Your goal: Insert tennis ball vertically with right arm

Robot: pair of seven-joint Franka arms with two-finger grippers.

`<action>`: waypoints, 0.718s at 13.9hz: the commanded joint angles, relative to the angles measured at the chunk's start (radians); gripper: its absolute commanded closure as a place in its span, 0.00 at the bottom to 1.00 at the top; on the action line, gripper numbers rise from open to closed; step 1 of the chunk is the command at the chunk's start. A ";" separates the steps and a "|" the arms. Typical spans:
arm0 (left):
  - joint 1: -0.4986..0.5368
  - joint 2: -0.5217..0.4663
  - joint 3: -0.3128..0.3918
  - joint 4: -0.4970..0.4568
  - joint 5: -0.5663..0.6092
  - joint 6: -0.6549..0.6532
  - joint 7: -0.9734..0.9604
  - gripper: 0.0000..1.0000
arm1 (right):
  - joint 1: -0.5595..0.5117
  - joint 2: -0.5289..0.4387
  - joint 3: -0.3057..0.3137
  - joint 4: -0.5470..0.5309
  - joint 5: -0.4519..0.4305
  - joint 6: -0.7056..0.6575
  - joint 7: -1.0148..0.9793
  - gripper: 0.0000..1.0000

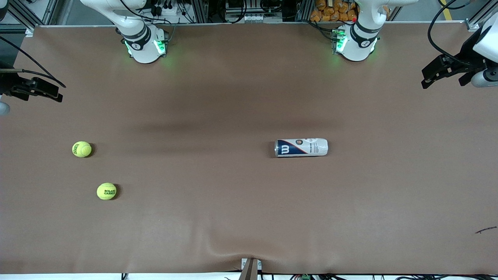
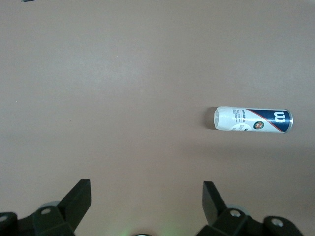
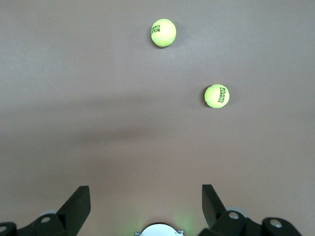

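Well apart: 2 tennis balls, toppled can.

We see both arms cut off above bases; right gripper at 9 o'clock edge, left gripper at 3 o'clock, partly cropped.

this is a robotics lab. two white franka arms are bolted at the edge of a wide table under a plain brown cover, green status lights glowing on their bases. aluminium framing runs along that edge, with bundled black cables and power strips among it, and camera-carrying wrists with trailing cables show at both ends.
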 commanded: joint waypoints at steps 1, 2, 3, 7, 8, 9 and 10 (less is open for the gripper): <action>-0.002 0.000 -0.003 0.010 -0.018 -0.016 0.004 0.00 | -0.020 -0.003 0.016 0.000 -0.013 -0.008 -0.008 0.00; -0.006 0.003 -0.003 0.008 -0.018 -0.016 0.004 0.00 | -0.022 -0.003 0.016 0.000 -0.013 -0.007 -0.008 0.00; -0.011 0.017 -0.006 0.010 -0.018 -0.016 0.004 0.00 | -0.022 -0.003 0.016 0.000 -0.013 -0.008 -0.008 0.00; -0.090 0.088 -0.015 0.012 -0.011 0.039 0.004 0.00 | -0.022 -0.003 0.016 -0.003 -0.013 -0.008 -0.008 0.00; -0.119 0.101 -0.015 0.012 -0.006 0.051 0.004 0.00 | -0.023 -0.001 0.016 -0.001 -0.013 -0.008 -0.008 0.00; -0.155 0.121 -0.015 0.013 -0.003 0.061 0.004 0.00 | -0.023 -0.001 0.016 -0.001 -0.013 -0.008 -0.008 0.00; -0.190 0.141 -0.018 0.015 0.006 0.064 0.007 0.00 | -0.023 -0.001 0.016 -0.003 -0.013 -0.008 -0.008 0.00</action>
